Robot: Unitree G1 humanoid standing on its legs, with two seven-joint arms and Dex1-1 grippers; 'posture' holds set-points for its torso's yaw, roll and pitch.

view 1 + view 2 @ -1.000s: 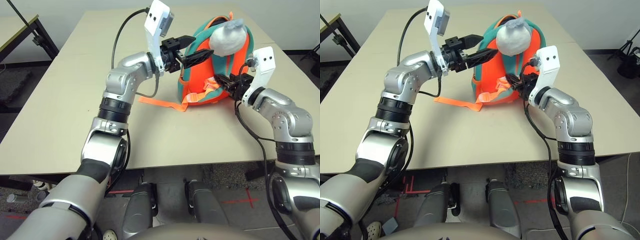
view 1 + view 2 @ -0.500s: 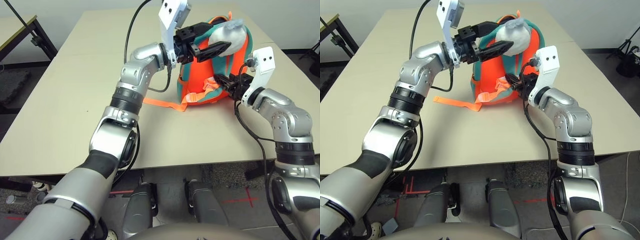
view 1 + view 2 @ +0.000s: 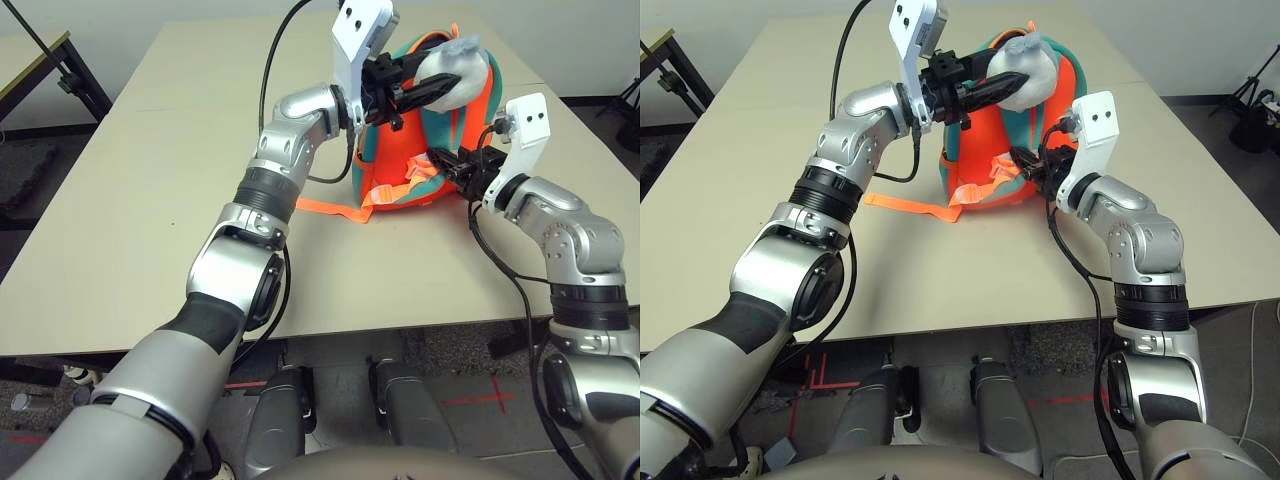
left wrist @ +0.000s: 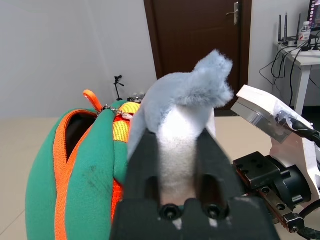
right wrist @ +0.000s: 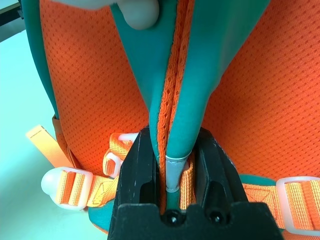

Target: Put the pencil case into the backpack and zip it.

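left fingers [image 4: 177, 165] now clamp grey piece [image 3: 455, 72] | backpack [image 3: 400, 160] unmoved

Beige table [image 3: 150, 200], one backpack [image 3: 400, 170] on top

The pale tabletop fills the middle of the left eye view, a seam line crossing it at upper left. The orange and teal backpack stands upright in the upper centre-right of the frame, and its orange strap [image 3: 325, 208] trails flat onto the table toward the left.
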